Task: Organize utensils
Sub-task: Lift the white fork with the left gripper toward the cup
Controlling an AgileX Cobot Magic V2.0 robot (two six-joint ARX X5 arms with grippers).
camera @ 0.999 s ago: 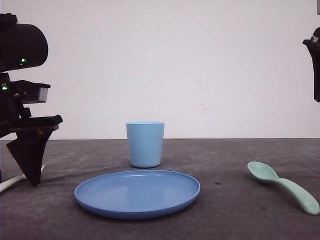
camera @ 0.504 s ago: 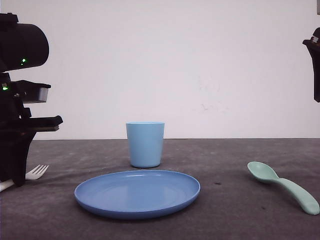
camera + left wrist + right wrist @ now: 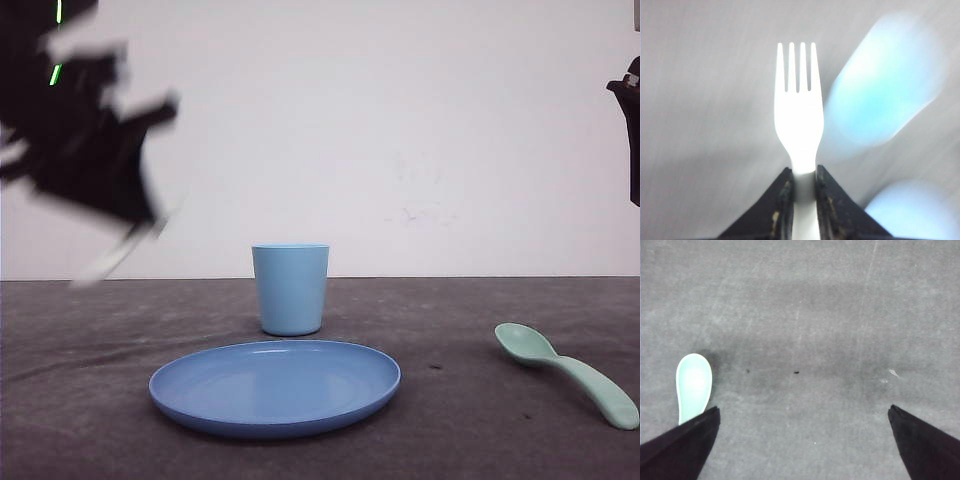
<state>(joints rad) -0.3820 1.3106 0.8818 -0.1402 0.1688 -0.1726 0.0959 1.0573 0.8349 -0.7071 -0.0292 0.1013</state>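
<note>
Grey table point(image 3: 470, 420), left pincer point(image 3: 803, 172) raised, tilted, clamping white fork point(image 3: 798, 120)

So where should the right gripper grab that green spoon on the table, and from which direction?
Probably by the thick rounded handle of the spoon, coming straight down from above. It lies flat on the table, bowl toward the cup, and the handle is its thickest part. The open right gripper hangs above it, so turning its fingers across the handle should do.

front view low, level, wrist views close
</note>
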